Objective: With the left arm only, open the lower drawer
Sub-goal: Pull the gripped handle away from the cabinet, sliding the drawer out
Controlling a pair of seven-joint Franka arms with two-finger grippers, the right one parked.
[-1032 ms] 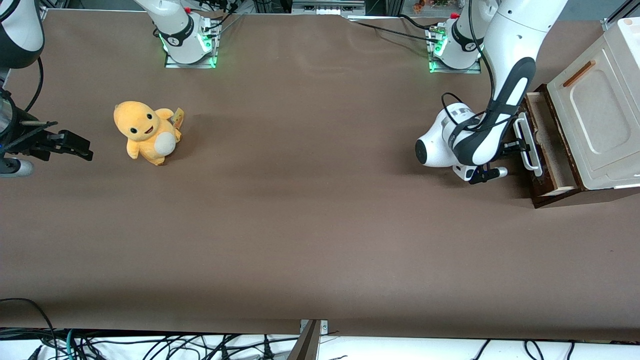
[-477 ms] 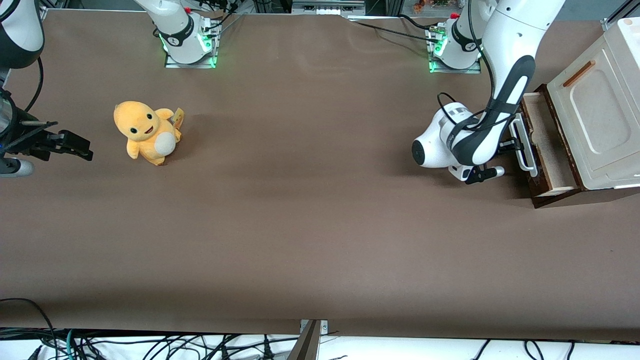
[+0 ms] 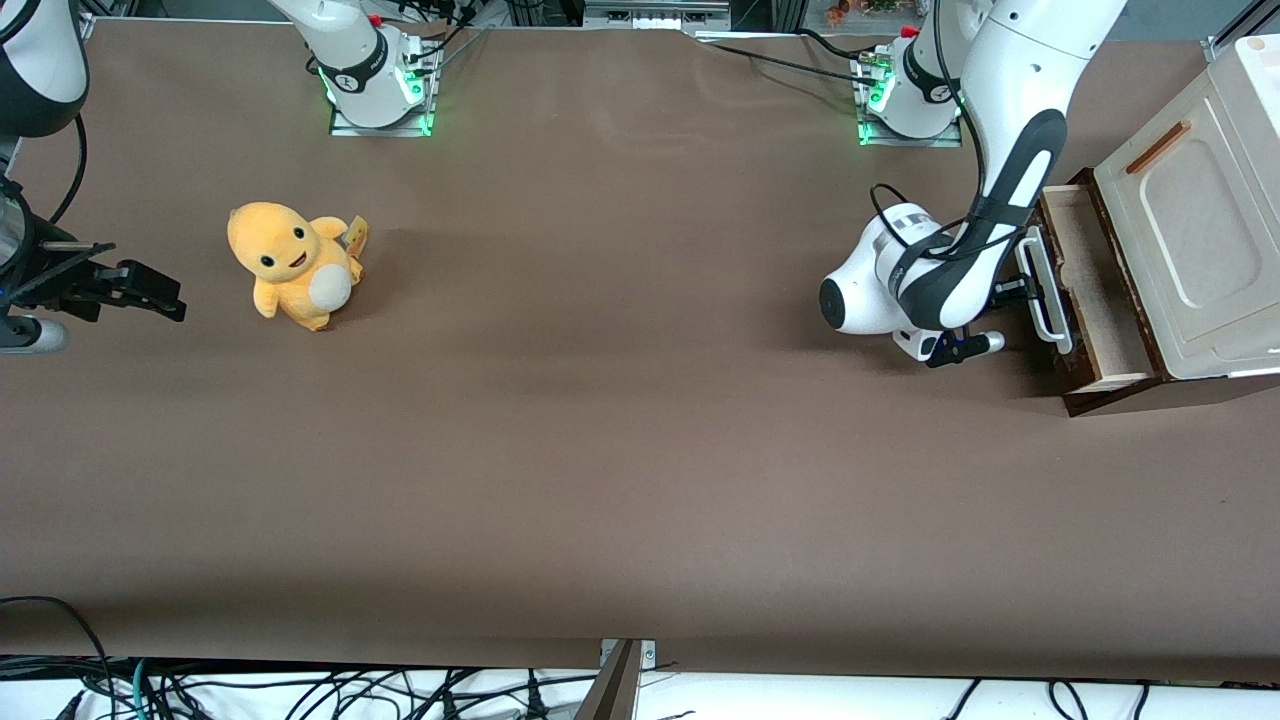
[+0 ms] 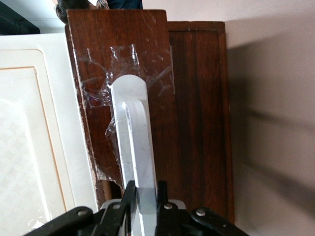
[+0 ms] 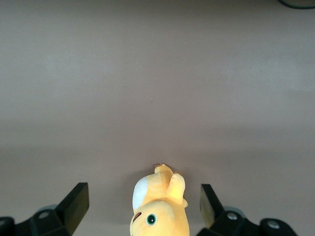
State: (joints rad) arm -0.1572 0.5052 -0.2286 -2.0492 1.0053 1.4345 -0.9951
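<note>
The lower drawer point(image 3: 1095, 295) stands pulled partly out of the cabinet at the working arm's end of the table, its pale inside showing. Its dark brown wood front point(image 4: 192, 98) carries a white loop bar handle point(image 3: 1043, 292) point(image 4: 140, 147). The left arm point(image 3: 1010, 140) reaches down in front of the drawer. Its black gripper point(image 3: 1012, 291) point(image 4: 145, 196) is shut on the handle, one finger point(image 4: 129, 196) pressed on each side of the bar.
Above the drawer sits the cream panelled front point(image 3: 1190, 215) with a thin orange-brown handle point(image 3: 1158, 147). A yellow plush toy point(image 3: 290, 265) lies toward the parked arm's end of the table. Clear tape point(image 4: 123, 64) covers the drawer front around the handle's end.
The left arm has drawn back toward the middle of the table with the handle in its gripper, and the drawer has slid a little farther out of the cabinet.
</note>
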